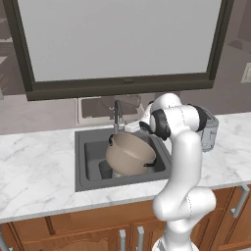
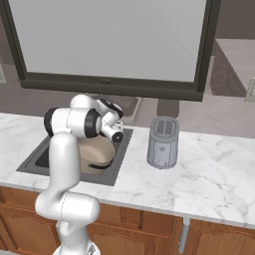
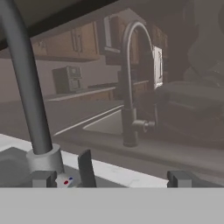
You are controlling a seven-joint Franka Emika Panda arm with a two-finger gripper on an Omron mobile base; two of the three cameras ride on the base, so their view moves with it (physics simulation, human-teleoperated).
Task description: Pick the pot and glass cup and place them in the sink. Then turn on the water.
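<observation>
Your pot (image 1: 129, 153) and glass cup (image 1: 105, 169) are already in the sink (image 1: 83, 162), mid-frame, jaws wide open and empty by the faucet (image 3: 26, 87), no water running yet.

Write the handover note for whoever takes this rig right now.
Gripper: jaws open, empty, at the back of the sink beside the faucet.
Pot: in the sink, tilted against the basin wall.
Glass cup: in the sink, beside the pot.
Done: both items placed.
Left: turn on the water; no stream falls from the spout.
</observation>
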